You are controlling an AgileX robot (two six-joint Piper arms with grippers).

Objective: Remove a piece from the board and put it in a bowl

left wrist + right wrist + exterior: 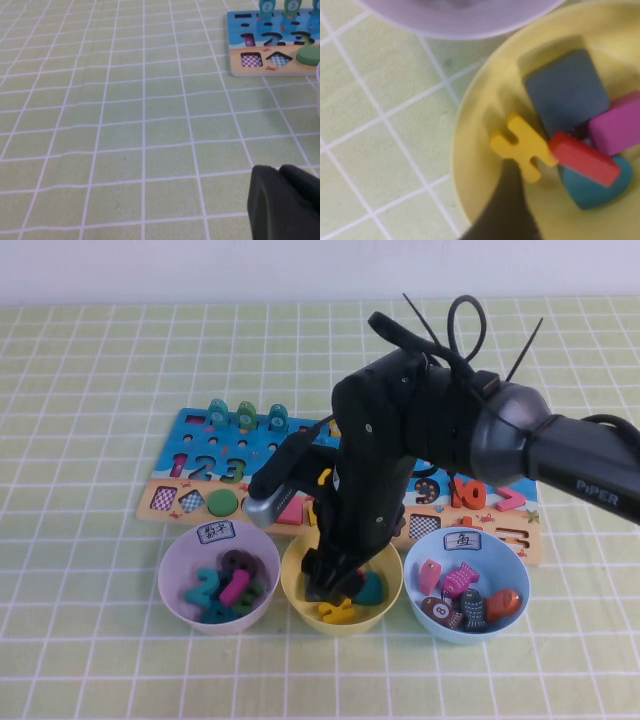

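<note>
My right gripper [330, 590] reaches down into the yellow bowl [292, 585]. In the right wrist view the red bar [584, 157] lies loose inside the yellow bowl [470, 150], resting on a teal piece [592, 192] beside a yellow piece [520, 145]. One dark finger [507, 200] shows next to them, apart from the bar, and the jaws stand open. In the high view the arm hides the bar. The board [190, 440] lies behind the bowls. My left gripper [280, 170] is shut and empty, well above the tablecloth, left of the board [235, 45].
The lilac bowl [172, 585] with number pieces stands left of the yellow bowl, and the light blue bowl [415, 580] with fish pieces stands right. A dark blue block [567, 90] and a magenta piece [617, 125] also lie in the yellow bowl.
</note>
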